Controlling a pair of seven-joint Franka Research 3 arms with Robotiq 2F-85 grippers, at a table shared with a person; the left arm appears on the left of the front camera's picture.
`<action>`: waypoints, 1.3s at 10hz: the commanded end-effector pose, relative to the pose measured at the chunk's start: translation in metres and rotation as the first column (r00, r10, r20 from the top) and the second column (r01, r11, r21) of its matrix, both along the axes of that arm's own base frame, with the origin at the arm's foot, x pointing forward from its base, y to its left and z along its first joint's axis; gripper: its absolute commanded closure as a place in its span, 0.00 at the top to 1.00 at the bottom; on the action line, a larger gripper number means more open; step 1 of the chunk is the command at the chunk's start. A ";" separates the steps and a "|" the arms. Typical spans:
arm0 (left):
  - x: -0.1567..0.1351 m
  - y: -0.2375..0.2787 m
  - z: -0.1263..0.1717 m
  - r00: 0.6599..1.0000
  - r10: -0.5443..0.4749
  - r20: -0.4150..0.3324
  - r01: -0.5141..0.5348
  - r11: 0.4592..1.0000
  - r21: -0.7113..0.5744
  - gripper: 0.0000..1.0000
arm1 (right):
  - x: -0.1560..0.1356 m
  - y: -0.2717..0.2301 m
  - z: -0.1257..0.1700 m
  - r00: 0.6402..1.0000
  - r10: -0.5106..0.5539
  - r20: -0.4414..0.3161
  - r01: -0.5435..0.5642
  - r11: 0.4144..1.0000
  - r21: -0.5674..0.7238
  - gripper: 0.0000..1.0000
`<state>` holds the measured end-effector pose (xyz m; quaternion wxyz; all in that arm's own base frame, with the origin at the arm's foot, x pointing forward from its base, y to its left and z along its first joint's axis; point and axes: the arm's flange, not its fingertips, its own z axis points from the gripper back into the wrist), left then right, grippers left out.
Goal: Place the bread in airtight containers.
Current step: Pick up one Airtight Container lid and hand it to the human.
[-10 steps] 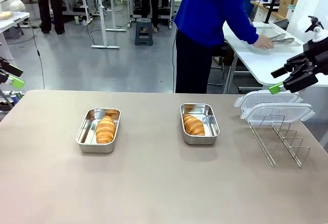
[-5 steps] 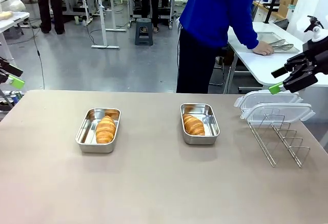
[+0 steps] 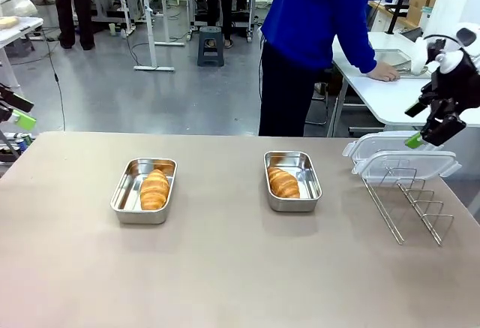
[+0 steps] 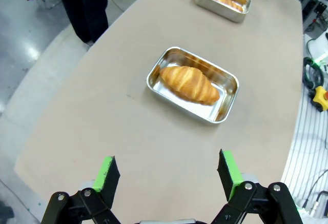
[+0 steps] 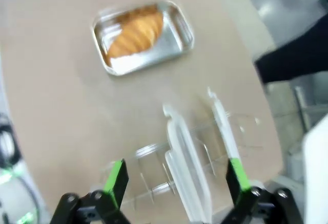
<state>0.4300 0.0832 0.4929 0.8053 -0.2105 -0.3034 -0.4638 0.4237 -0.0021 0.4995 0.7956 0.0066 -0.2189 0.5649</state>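
Near centre in the front view, the left roll (image 3: 154,190) lies in the left tin (image 3: 130,185) and the right roll (image 3: 283,183) in the right tin (image 3: 305,170). The lids (image 3: 397,157) wait at 3 o'clock under the right gripper (image 3: 425,136).

Left wrist view: the left gripper (image 4: 169,170) is spread and empty, with the left roll at 12 o'clock.

Right wrist view: the jaws are apart above the lids.

The rolls look light and soft. The lids look stiff and are best gripped by an edge.

My front camera looks across the counter (image 3: 225,268) at the person (image 3: 315,35). Wrist cameras look down from high, sharing its left tin (image 4: 195,106) and right tin (image 5: 171,42).
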 end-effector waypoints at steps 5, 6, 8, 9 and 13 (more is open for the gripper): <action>-0.001 0.002 0.001 1.000 -0.021 0.010 0.021 1.000 -0.004 1.00 | 0.014 -0.015 -0.017 0.995 0.044 -0.084 -0.069 0.944 -0.324 1.00; -0.001 0.002 0.001 1.000 -0.021 0.010 0.021 1.000 -0.004 1.00 | 0.019 -0.020 -0.024 0.994 0.046 -0.100 -0.077 0.941 -0.329 1.00; -0.001 0.002 0.001 1.000 -0.021 0.010 0.021 1.000 -0.004 1.00 | 0.027 -0.029 -0.039 0.987 0.107 -0.120 -0.140 0.939 -0.314 1.00; -0.001 0.002 0.001 1.000 -0.021 0.010 0.021 1.000 -0.004 1.00 | 0.030 -0.032 -0.045 0.984 0.126 -0.127 -0.160 0.937 -0.310 1.00; -0.001 0.002 0.001 1.000 -0.021 0.010 0.021 1.000 -0.004 1.00 | 0.046 -0.042 -0.062 0.971 0.215 -0.099 -0.234 0.935 -0.265 1.00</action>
